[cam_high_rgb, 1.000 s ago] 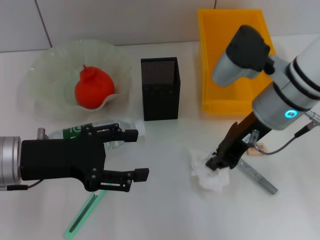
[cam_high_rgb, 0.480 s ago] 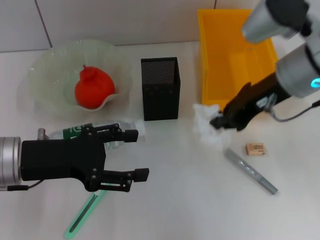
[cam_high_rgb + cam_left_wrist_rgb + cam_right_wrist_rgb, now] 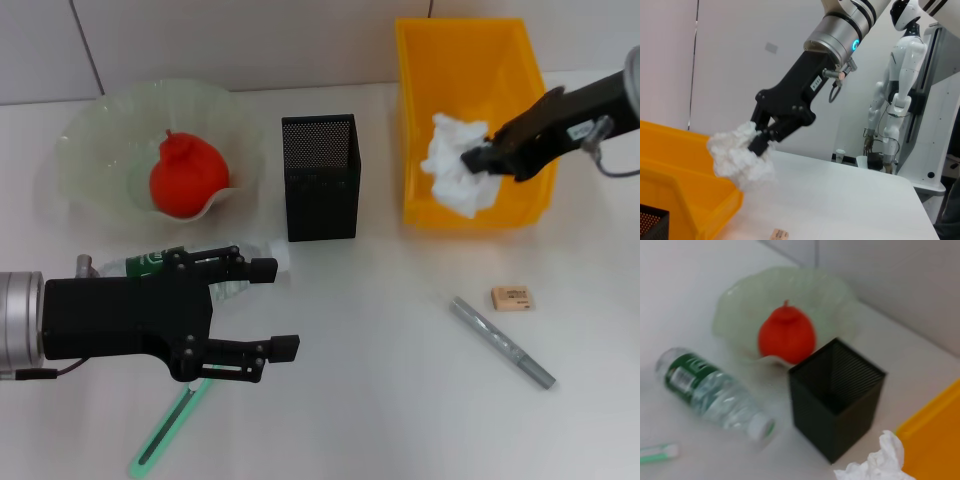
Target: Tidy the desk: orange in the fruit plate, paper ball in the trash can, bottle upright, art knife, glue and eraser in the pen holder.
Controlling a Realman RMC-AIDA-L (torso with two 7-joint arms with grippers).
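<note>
Right gripper [image 3: 478,157] clamping the paper ball [image 3: 456,176], holding it over the yellow trash can [image 3: 418,150], upper right; left gripper [image 3: 268,307] idling agape, lower left.

Even, bright light fills every view, and the white counter [image 3: 380,400] carries only faint, soft shadows beside the pen holder [image 3: 320,178]. The right wrist view is blurred throughout; the bottle [image 3: 715,392] near the pen holder looks smeared.

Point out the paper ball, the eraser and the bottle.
paper ball [image 3: 455,172], head view, middle of the wad
eraser [image 3: 511,298], head view, top face
bottle [image 3: 710,390], right wrist view, middle of its body
</note>
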